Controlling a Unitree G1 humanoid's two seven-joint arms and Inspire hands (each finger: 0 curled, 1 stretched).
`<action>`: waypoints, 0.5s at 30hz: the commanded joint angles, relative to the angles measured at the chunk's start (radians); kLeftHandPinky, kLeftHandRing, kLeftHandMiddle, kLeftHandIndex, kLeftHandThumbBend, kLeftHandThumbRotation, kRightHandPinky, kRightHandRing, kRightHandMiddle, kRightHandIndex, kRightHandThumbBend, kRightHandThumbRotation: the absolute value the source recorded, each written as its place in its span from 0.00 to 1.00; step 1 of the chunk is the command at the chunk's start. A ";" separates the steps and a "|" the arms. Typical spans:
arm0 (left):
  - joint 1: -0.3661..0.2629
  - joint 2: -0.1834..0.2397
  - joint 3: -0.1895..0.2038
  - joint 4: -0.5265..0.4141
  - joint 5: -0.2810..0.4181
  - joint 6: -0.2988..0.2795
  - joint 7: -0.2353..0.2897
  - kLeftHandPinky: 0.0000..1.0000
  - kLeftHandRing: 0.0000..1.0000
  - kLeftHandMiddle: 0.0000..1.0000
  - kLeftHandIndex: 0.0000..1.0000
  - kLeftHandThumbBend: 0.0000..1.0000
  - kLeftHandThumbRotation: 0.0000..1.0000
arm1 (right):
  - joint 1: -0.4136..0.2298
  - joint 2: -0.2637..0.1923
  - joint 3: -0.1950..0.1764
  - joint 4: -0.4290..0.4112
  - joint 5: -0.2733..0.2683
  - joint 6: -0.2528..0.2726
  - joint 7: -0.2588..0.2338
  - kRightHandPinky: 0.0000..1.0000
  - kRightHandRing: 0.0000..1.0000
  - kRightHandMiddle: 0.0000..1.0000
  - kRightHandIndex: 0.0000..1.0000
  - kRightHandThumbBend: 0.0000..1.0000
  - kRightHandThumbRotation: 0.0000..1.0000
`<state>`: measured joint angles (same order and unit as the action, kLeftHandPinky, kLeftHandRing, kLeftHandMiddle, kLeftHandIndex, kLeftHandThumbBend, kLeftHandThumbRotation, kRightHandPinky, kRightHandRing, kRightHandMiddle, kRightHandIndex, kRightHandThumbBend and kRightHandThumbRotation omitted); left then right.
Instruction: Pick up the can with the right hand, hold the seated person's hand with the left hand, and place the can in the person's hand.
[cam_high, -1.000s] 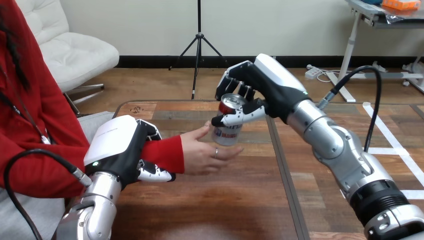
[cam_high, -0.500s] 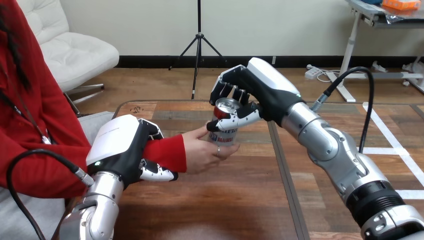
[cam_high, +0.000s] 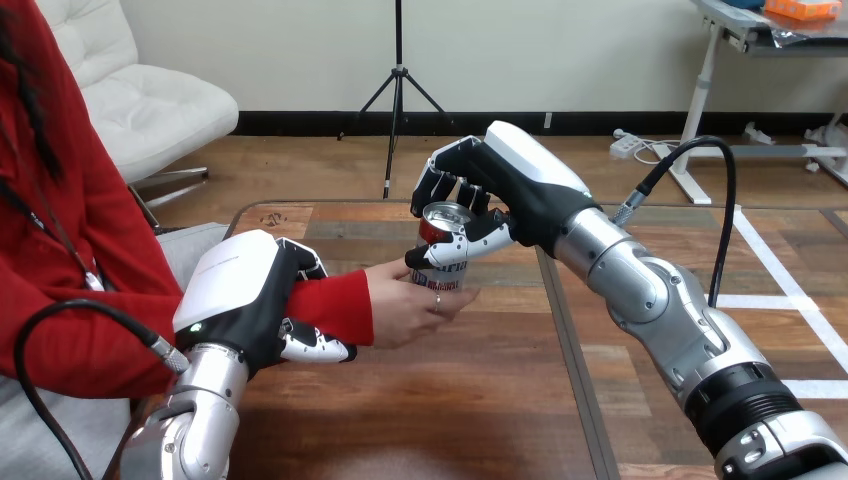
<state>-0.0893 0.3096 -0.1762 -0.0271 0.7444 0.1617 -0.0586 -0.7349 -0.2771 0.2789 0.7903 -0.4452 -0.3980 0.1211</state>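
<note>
A red, white and silver can stands upright in the person's hand, whose palm faces sideways over the wooden table. My right hand comes from the right and is curled round the can's upper part, thumb in front and fingers behind. The person's fingers wrap the can's lower part. My left hand is at the lower left, its fingers and thumb curled round the person's wrist in the red sleeve.
The table's far edge runs just behind the hands. A seam in the tabletop passes under my right forearm. The person sits at the left side of the table.
My right hand has moved the can left and down into the person's palm, and the person's fingers have closed round its base. My left hand stays on the wrist.
</note>
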 joint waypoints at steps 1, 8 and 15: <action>-0.250 -0.093 0.015 -0.143 -0.051 -0.047 0.082 0.21 0.28 0.34 0.34 0.70 0.00 | -0.054 0.009 -0.013 -0.087 0.015 0.001 -0.006 0.29 0.33 0.40 0.47 0.60 0.00; -0.256 -0.095 0.019 -0.145 -0.053 -0.049 0.086 0.21 0.27 0.33 0.34 0.68 0.00 | -0.048 0.012 -0.012 -0.084 0.017 0.001 -0.002 0.29 0.33 0.40 0.47 0.59 0.00; -0.259 -0.095 0.023 -0.142 -0.059 -0.059 0.095 0.20 0.27 0.33 0.34 0.69 0.00 | -0.046 0.009 -0.009 -0.076 0.014 -0.004 -0.001 0.29 0.33 0.40 0.48 0.59 0.00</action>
<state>-0.0895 0.3050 -0.1762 -0.0271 0.7444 0.1623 -0.0544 -0.7346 -0.2768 0.2790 0.7903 -0.4454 -0.3975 0.1236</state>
